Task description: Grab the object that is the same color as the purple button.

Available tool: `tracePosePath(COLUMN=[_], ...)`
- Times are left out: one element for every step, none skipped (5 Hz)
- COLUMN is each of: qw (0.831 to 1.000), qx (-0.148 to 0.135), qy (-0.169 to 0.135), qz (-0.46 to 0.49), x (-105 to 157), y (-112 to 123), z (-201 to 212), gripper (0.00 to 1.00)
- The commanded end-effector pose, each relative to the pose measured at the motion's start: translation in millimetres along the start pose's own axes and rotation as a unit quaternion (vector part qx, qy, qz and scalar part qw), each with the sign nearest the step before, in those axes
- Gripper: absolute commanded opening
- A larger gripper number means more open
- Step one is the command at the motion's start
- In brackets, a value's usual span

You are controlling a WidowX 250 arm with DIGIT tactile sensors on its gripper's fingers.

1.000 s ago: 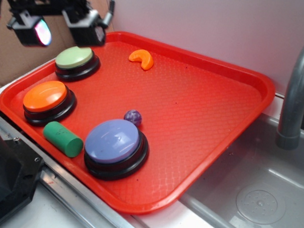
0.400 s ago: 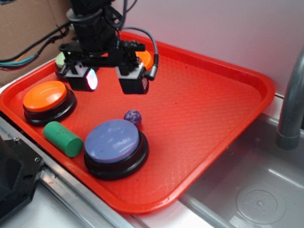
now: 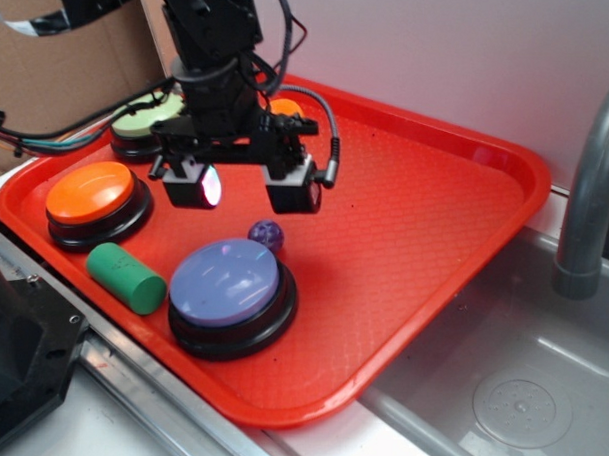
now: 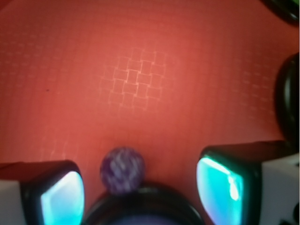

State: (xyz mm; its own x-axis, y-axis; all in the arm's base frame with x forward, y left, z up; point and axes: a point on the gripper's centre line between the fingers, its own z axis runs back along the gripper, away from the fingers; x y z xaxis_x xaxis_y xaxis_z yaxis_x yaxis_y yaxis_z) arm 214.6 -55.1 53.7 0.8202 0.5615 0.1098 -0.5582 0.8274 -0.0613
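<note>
The object is a small dark-purple marbled ball (image 3: 266,234) (image 4: 123,170) lying on the red tray (image 3: 415,222), touching the far rim of the purple button (image 3: 226,281) (image 4: 140,212). My gripper (image 3: 249,189) (image 4: 140,187) hovers above and just behind the ball, open, its two glowing pads wide apart. In the wrist view the ball sits between the fingers, closer to the left pad (image 4: 61,197) than the right pad (image 4: 220,185). Nothing is held.
An orange button (image 3: 93,196) and a green cylinder (image 3: 128,277) lie at the tray's left. A green button (image 3: 138,122) and an orange wedge (image 3: 286,107) sit behind the arm, partly hidden. A grey sink (image 3: 509,395) and faucet (image 3: 591,198) are to the right.
The arm has come forward and down from the tray's back left corner to above the ball. The jaws stay open. Nothing on the tray has moved.
</note>
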Motion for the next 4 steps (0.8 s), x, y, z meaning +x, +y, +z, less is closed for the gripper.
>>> tracePosePath(qw=[1.000,0.999,1.000,1.000], qx=[-0.007,-0.005,-0.009,-0.013], qy=[0.008,0.012,0.017,0.016], qz=[-0.022,-0.030,-0.024,-0.018], x=[-1.2,-3.6,-2.3,-1.0], y=[-17.5,-16.9,-14.1,-12.7], z=[-16.6,-21.9,-23.7,-23.5], gripper=[1.00,1.00,1.00,0.00])
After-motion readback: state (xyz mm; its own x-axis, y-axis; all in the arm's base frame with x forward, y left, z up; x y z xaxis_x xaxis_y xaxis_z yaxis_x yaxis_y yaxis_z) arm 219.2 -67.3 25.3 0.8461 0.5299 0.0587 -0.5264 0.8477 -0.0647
